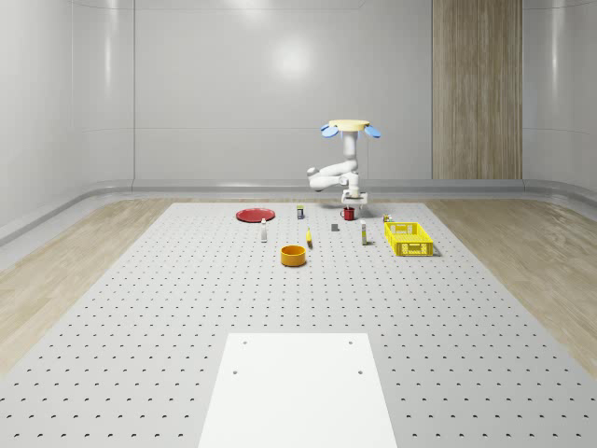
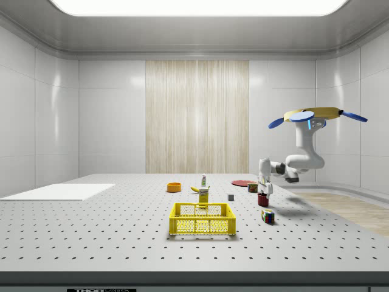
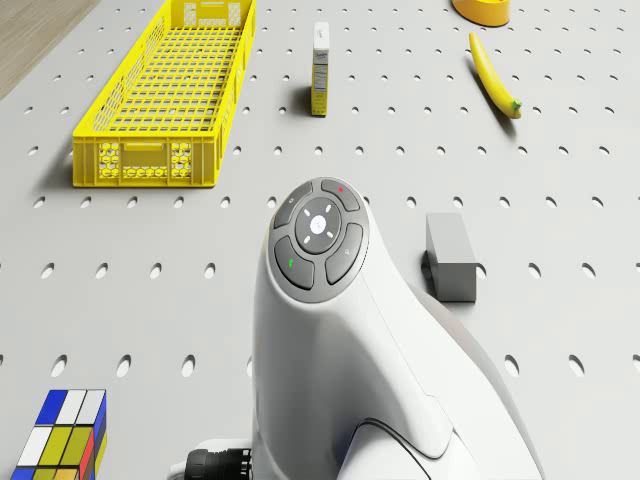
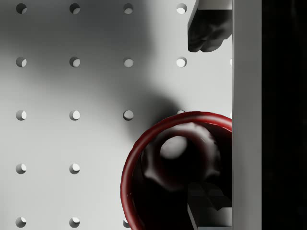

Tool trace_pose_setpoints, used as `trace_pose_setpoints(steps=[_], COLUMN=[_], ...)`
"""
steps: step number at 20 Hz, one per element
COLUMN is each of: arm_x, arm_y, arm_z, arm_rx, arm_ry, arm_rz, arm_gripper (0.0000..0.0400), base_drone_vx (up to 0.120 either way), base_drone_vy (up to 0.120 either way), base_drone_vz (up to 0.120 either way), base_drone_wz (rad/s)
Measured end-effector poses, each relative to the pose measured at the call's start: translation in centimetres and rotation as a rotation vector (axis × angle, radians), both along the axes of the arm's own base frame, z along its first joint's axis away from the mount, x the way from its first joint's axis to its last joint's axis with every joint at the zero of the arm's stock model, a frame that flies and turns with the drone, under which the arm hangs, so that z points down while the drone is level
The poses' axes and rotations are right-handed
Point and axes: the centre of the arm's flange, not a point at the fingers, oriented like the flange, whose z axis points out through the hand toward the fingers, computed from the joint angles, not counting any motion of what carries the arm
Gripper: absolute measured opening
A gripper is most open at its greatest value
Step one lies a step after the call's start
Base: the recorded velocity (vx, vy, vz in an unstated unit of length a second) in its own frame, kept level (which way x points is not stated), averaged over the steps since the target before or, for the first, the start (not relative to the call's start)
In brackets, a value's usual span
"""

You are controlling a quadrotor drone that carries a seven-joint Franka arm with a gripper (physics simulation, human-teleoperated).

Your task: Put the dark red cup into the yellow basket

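I am counting on the counter (image 1: 140, 308) one dark red cup (image 4: 175, 167), one yellow basket (image 1: 409, 238), one orange bowl (image 1: 294, 255), one red plate (image 1: 255, 215), one banana (image 3: 494, 76), one grey block (image 3: 450, 256), one colour cube (image 3: 65, 430) and one white panel (image 1: 297, 387); the small cartons and bottles are standing too far off for a sure tally. I am hovering over the far part of the counter with my arm bent down and my tool (image 1: 351, 207) pointing at the cup. The fingers (image 4: 208, 28) are standing apart, one outside the rim and one reaching into the cup's mouth, so the wall is lying between them; I cannot tell whether either is touching it. The cup is standing upright on the counter directly below my tool, well apart from the basket.
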Motion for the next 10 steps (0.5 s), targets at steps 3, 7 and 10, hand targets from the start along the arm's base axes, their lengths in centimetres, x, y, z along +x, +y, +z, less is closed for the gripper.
trace_pose_setpoints(steps=[3,7,10], arm_x=[0.0,0.0,0.0], arm_y=[0.0,0.0,0.0], arm_z=[0.6,1.5,2.1], arm_rx=[0.000,0.000,0.000], arm_ry=[0.000,0.000,0.000], arm_rz=[0.000,0.000,0.000], arm_gripper=[0.0400,0.0400,0.0400], base_drone_vx=[0.000,0.000,0.000], base_drone_vy=[0.000,0.000,0.000], base_drone_vz=[0.000,0.000,0.000], base_drone_wz=[0.000,0.000,0.000])
